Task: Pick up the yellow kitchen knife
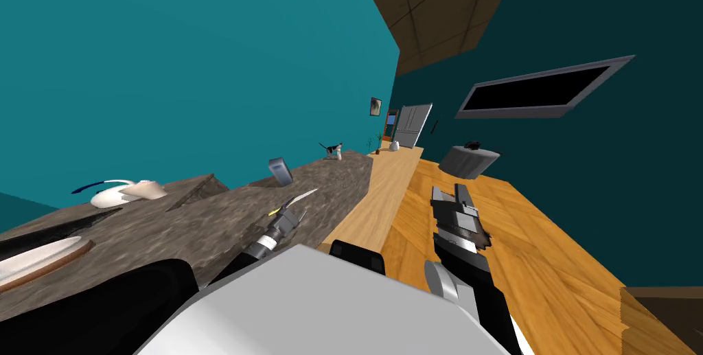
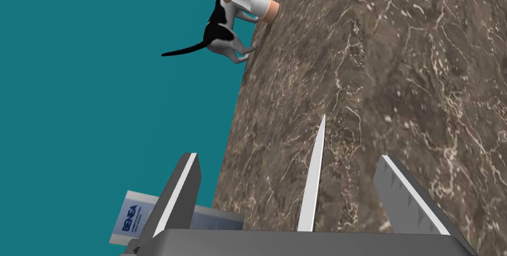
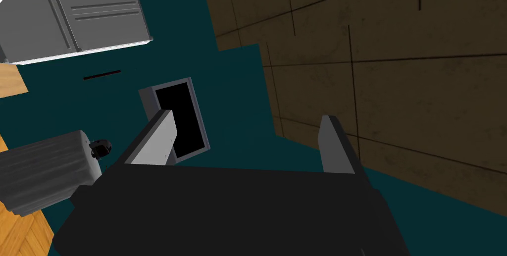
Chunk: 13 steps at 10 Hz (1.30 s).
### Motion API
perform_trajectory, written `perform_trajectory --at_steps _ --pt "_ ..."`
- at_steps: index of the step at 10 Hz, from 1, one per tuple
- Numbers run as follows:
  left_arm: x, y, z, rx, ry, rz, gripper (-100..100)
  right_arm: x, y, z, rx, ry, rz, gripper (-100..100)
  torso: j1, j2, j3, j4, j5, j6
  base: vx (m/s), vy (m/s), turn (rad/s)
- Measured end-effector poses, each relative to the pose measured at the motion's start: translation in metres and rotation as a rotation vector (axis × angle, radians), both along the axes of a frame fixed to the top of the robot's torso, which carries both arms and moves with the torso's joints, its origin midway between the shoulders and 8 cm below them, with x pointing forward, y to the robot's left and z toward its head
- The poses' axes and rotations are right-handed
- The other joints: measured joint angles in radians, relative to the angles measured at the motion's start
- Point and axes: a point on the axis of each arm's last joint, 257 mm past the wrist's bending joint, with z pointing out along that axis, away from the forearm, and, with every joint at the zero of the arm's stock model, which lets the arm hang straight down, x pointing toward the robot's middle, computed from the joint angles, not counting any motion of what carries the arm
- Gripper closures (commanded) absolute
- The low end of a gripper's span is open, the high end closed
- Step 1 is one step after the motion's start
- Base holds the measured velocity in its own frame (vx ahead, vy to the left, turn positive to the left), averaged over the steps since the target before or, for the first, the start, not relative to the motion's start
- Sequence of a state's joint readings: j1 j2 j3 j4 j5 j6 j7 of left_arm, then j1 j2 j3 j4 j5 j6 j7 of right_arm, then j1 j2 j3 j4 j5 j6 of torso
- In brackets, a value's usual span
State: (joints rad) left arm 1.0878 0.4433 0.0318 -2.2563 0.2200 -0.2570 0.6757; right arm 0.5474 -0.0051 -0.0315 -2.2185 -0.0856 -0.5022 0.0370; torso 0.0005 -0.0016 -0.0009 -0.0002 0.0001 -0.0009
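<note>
L gripper: low over the counter, near its wall-side edge. Jaws released, fingers standing wide apart.
knife: betw. the L fingers, roughly midway, touching neither. Pale blade comes out from under the gripper body and points along the counter toward its far end. Can't tell whether it lies on the top or is just off it.
handle: in head view a small yellow bit shows at the front of the L gripper, where the blade starts; rest hidden.
R gripper: out over the wood floor, well apart from the counter. Jaws released, fingers apart.
counter top: brown, marbled w/ pale veins; teal wall runs along one side.
cat figure: black & white, at the far end by the wall-side edge, well ahead of the blade tip.
bottle: white w/ tan ends, right at the cat's head; touching or not, can't tell.
box: pale w/ blue lettering, beside the L gripper at the wall-side edge, partly behind one finger.
plate: white w/ brown rim, at the near end of the counter, well apart from the knife.
</note>
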Motion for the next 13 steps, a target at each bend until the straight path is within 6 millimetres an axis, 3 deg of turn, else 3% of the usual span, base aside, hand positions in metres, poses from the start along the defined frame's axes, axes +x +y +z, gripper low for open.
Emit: perform_trajectory --at_steps 6,13 --pt "-0.049 0.01 -0.04 -0.162 0.18 0.049 -100 0.0 0.0 0.0 0.0 0.0 0.0 0 0.001 0.0 0.0 0.0 0.0 0.0 0.04 0.027 -0.178" --pt "-0.134 0.023 -0.088 -0.376 0.44 0.171 -100 0.0 0.0 0.0 0.0 0.0 0.0 0 0.003 -0.001 -0.001 0.0 0.001 0.0 0.052 0.063 -0.205"
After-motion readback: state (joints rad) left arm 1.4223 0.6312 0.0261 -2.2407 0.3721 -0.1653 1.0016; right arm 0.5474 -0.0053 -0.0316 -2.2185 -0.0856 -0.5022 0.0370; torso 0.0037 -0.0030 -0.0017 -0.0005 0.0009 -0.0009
